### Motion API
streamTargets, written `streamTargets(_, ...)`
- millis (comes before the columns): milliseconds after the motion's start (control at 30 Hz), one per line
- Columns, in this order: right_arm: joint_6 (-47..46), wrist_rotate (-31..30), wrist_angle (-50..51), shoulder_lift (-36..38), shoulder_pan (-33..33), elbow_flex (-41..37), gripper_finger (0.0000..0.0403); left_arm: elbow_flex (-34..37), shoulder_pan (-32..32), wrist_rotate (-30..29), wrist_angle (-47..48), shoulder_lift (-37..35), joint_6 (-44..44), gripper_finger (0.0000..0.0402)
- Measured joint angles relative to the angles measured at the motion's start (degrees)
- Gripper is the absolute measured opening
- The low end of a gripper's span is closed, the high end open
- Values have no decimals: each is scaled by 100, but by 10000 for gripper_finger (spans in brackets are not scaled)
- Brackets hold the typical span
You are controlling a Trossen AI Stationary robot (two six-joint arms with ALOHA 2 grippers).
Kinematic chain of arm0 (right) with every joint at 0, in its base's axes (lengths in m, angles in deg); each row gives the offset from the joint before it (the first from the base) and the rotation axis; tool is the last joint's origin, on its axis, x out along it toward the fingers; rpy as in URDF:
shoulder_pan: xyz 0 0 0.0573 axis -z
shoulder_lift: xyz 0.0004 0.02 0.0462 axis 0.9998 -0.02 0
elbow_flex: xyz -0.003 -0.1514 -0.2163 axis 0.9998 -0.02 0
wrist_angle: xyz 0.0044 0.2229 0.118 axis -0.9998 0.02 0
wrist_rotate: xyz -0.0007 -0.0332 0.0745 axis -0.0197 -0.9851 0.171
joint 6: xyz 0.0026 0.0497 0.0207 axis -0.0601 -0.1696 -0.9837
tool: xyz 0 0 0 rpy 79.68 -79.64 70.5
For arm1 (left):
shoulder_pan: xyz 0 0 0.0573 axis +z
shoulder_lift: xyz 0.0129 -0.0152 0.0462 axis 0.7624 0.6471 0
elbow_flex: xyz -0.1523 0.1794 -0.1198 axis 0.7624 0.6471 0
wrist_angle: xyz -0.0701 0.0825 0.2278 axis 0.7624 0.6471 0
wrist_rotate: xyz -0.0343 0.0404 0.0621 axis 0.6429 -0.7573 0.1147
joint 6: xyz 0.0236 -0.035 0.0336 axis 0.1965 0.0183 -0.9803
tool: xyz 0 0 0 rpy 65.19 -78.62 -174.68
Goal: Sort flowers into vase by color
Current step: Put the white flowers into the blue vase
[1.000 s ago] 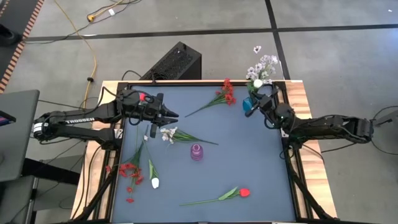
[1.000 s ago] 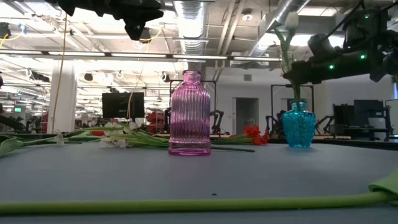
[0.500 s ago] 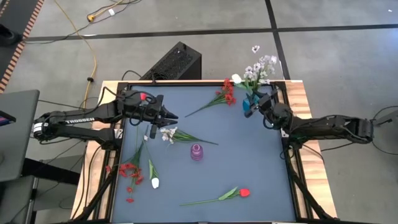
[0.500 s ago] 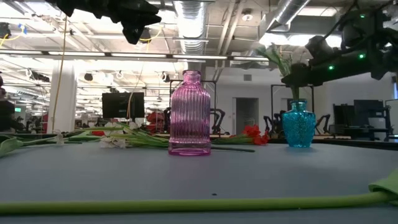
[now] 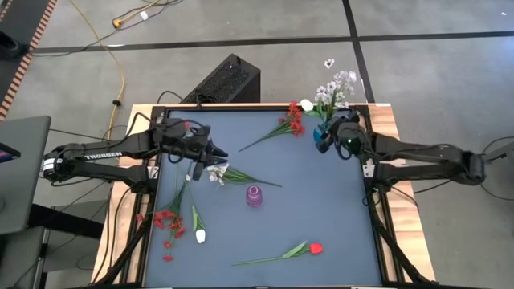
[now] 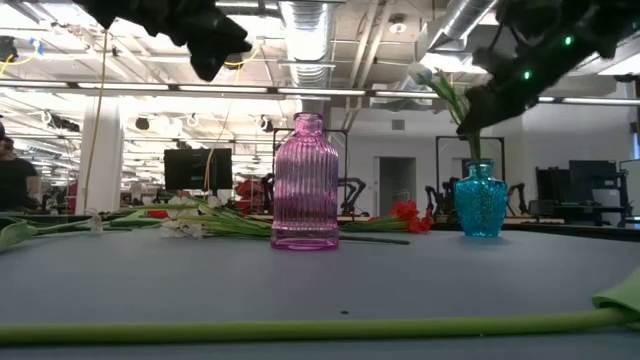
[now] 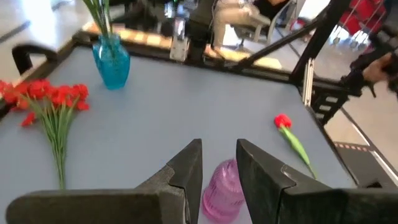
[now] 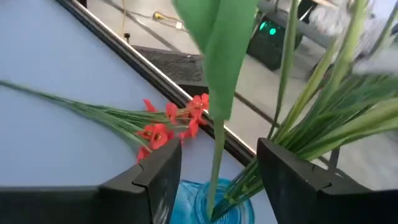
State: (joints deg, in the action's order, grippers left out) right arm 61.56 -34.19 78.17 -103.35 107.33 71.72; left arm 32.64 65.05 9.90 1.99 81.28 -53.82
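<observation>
A blue vase (image 6: 481, 205) at the table's far right holds pale white sprays (image 5: 341, 84) and a white bud (image 5: 306, 104) whose stem leans left over the rim. My right gripper (image 8: 217, 180) is open just above the vase's mouth, with a finger on either side of the stems and touching none. A pink vase (image 5: 254, 196) stands empty mid-table. My left gripper (image 7: 219, 168) hovers open above a white spray (image 5: 218, 172) that lies flat. Red sprays (image 5: 289, 122) (image 5: 167, 221), a white bud (image 5: 200, 235) and a red tulip (image 5: 315, 249) lie on the table.
The table's raised black frame (image 5: 371, 172) runs close behind the blue vase. A black box (image 5: 229, 79) stands on the floor beyond the far edge. Bare blue tabletop (image 5: 321, 201) lies between the pink vase and the right edge.
My right gripper has stayed above the blue vase and tipped downward. The white bud's stem, which stood upright at its fingers, has swung over and now leans toward the table's left, its foot still in the vase.
</observation>
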Motion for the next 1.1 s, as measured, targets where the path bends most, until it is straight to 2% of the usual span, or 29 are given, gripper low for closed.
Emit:
streamTargets(100, -156, 266, 602, 0, -185, 432, 237, 0, 0, 0, 454, 0, 14, 86)
streamTargets(300, -463, 1369, 1475, 0, -601, 1230, 235, 0, -31, -14, 1362, 0, 149, 86)
streamTargets(433, -815, 2293, 1900, 0, -937, 1613, 233, 0, -241, -333, 1861, 17, 174, 86)
streamTargets(567, -1076, 2967, 1891, 0, -1404, 1733, 233, 0, -557, -829, 1944, 17, 137, 86)
streamTargets(833, -1606, 2957, 1678, -472, -2728, 1729, 227, 0, -1088, -1308, 1939, 125, 22, 86)
streamTargets(967, -1647, 2617, 1270, -1239, -3260, 1665, 221, 2, -1335, -1626, 1862, 406, 18, 86)
streamTargets(1100, -1642, 2175, 962, -2115, -3485, 1661, 215, 2, -1480, -1833, 1686, 701, -126, 86)
